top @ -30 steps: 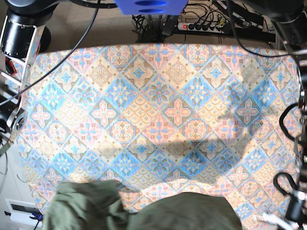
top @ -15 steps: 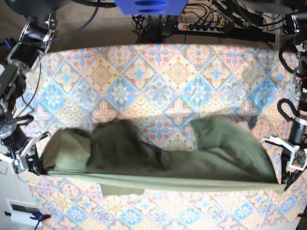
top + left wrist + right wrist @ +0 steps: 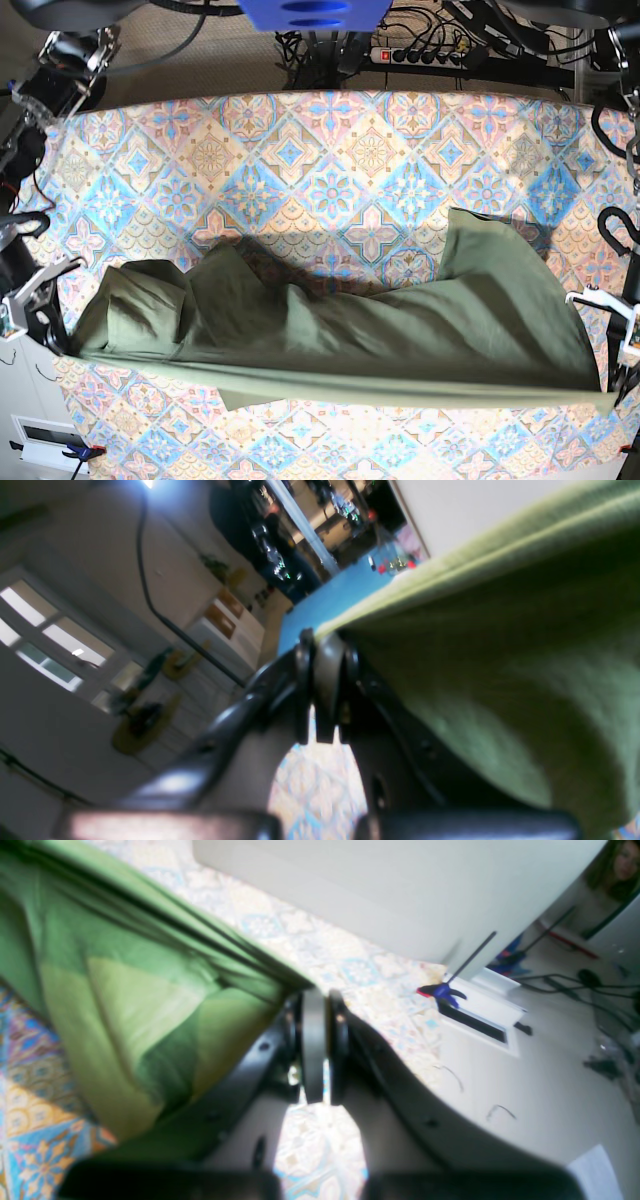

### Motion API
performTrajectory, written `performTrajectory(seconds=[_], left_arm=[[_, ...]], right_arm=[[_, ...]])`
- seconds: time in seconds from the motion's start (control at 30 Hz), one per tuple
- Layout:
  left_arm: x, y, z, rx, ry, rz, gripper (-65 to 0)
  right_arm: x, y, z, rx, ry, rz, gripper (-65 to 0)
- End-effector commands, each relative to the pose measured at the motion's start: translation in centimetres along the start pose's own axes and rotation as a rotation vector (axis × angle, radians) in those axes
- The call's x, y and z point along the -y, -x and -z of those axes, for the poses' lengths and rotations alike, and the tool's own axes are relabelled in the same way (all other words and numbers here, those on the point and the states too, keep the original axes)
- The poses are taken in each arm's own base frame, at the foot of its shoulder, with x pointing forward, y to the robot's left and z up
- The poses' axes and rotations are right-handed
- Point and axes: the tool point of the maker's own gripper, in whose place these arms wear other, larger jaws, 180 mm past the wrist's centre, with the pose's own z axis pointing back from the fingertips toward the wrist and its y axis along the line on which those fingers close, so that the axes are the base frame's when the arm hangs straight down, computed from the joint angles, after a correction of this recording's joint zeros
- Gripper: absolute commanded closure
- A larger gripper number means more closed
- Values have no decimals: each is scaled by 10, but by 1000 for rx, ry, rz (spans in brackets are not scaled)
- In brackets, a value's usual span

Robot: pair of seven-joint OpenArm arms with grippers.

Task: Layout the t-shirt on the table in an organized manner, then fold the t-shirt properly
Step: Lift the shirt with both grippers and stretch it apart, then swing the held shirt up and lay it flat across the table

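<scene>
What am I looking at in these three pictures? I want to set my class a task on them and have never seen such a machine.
This is a robot with two arms, working at a table covered by a patterned cloth. One picture looks down from above the table; the other two come from small cameras on the robot's wrists, so they look along each tool. In the overhead picture the arms stand at the table's two sides. On the table lies a green t-shirt, stretched sideways between the arms but bunched and wrinkled in the middle. The left tool is shut on one end of the shirt's edge, and the right tool is shut on the other end. The wrist pictures are blurred, so finer details cannot be read.
</scene>
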Motion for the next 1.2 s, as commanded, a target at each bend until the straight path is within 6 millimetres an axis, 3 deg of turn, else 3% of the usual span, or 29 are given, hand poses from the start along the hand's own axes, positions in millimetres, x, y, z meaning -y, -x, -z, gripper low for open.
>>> performTrajectory(seconds=[0.0,0.13,0.4,0.47,0.6,0.77,0.9,0.97,1.07,1.17], left_arm=[[-22,-17,4,43,-81,27,0],[-15,-44,30,114,-54,21,0],[-17,-83,89,184,-34,-6,0],[-26,-86,106,173,-45,-10,0],[-43,-112,144,186,-70,-47,0],[-65,-142,174,200,-86,-76,0],[-68,-164,172,246,-85,-83,0],[-70,-167,158,267,-90,-44,0],[-66,-155,131,264,-79,57,0],[-48,-123,102,220,-40,130,0]], right_arm=[[25,-24,3,36,71,-22,-7],[33,-39,47,21,42,-21,-7],[45,-119,111,113,-20,-59,-7],[48,-139,123,138,-28,-70,-7],[58,-181,143,204,-44,-63,-7],[51,-223,162,295,-81,7,-7],[51,-253,149,348,-67,-41,-7],[55,-273,125,385,-26,-100,-7],[72,-261,88,380,74,-127,-7],[66,-232,70,352,111,-141,-7]])
